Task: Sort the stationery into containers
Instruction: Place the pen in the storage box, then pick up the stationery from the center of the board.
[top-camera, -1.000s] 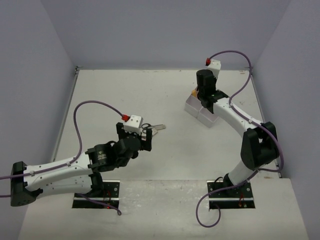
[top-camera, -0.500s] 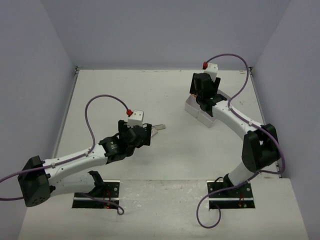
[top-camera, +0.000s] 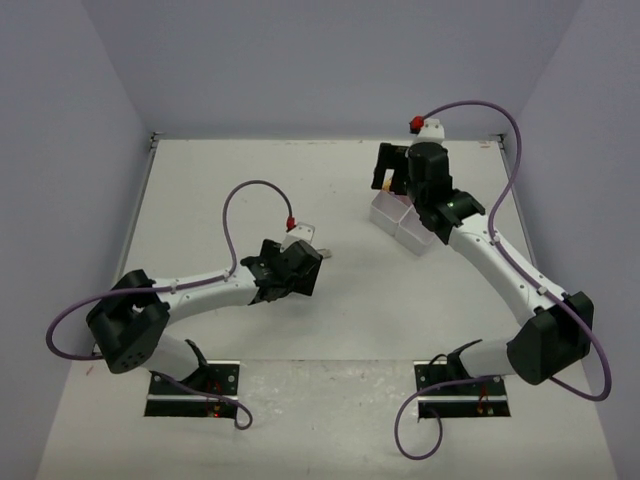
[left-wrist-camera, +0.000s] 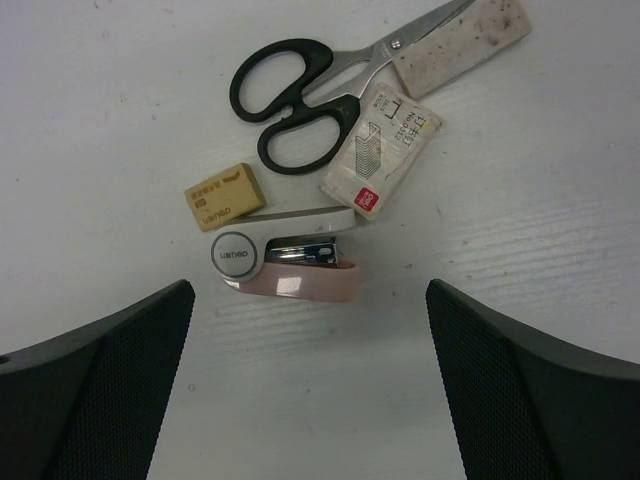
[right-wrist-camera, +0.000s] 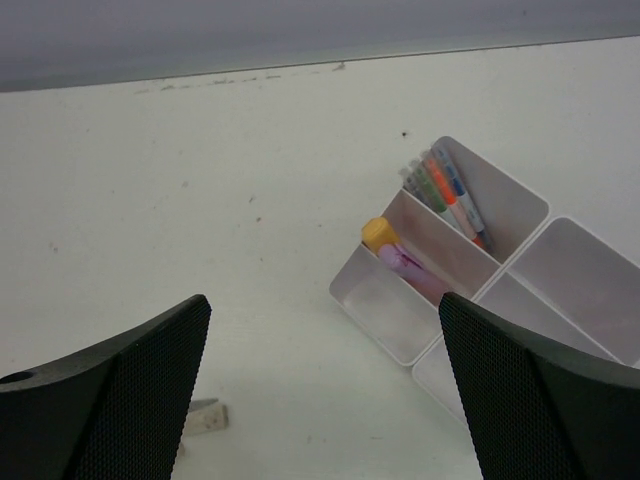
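Note:
In the left wrist view, black-handled scissors (left-wrist-camera: 290, 100) lie on the table with a dirty grey eraser (left-wrist-camera: 460, 45), a small staples box (left-wrist-camera: 380, 150), a tan eraser (left-wrist-camera: 225, 197) and a pink stapler (left-wrist-camera: 285, 265). My left gripper (left-wrist-camera: 310, 400) hangs open just short of the stapler, holding nothing. The white divided container (right-wrist-camera: 385, 310) holds several thin pens (right-wrist-camera: 445, 195) in one compartment and a yellow-capped purple marker (right-wrist-camera: 400, 255) in another. My right gripper (right-wrist-camera: 325, 400) is open and empty above the table beside the container (top-camera: 405, 225).
A grey eraser (right-wrist-camera: 205, 417) shows at the lower left of the right wrist view. Purple cables loop over both arms. Walls close the table at the back and both sides. From above, the left gripper (top-camera: 300, 265) covers most of the loose items.
My right gripper opened wide and drew back from the container. My left arm moved down over the loose stationery, staying open.

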